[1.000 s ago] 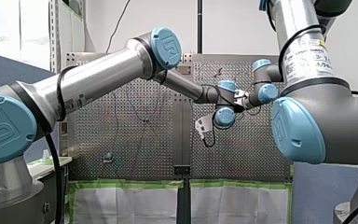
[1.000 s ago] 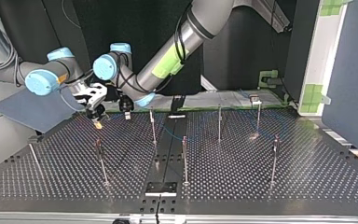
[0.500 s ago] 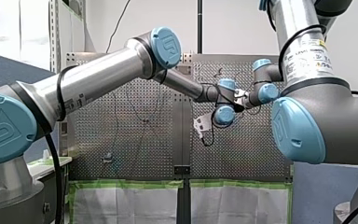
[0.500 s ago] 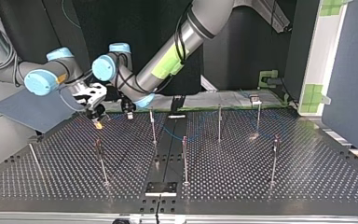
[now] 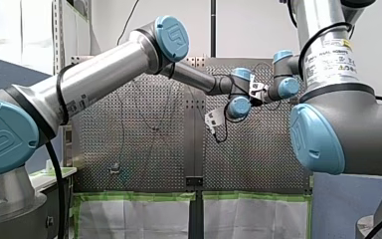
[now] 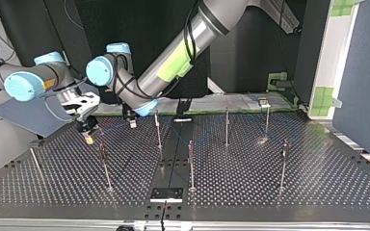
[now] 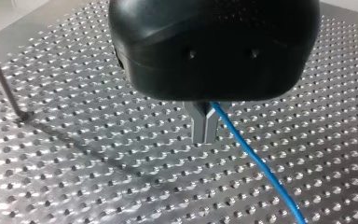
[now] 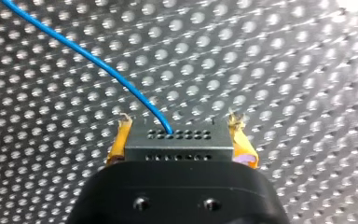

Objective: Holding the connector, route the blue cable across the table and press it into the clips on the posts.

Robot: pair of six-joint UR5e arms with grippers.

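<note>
**Item:** blue cable (image 8: 98,65), ending in a grey connector (image 8: 179,140).

**Location:** the connector sat clamped between the yellow pads of my right pincer (image 8: 179,133). It hung low over the perforated worktop (image 6: 318,183), toward the far edge at the top view's left. The cable left the connector's face and ran off over the worktop.

**Left pincer** (image 7: 204,126)**:** metal fingers were drawn close together. The cable emerged at their root and trailed away over the holes, so the grip appeared to be on the cable. In the top view this pincer stood near the right one, close to a far post (image 6: 158,130).

**Posts:** several thin uprights were spread about the worktop. Their clips were too small to make out, and no seated cable could be confirmed.

**Step in hand (judged):** routing well under way, with the cable held between both pincers and already run past several posts.

**Next move called for (judged):**
- Carry the connector toward the nearest post (image 6: 103,163).
- Keep the span taut and level between the pincers.
- Line the span up over the clip, then push it down.
</note>
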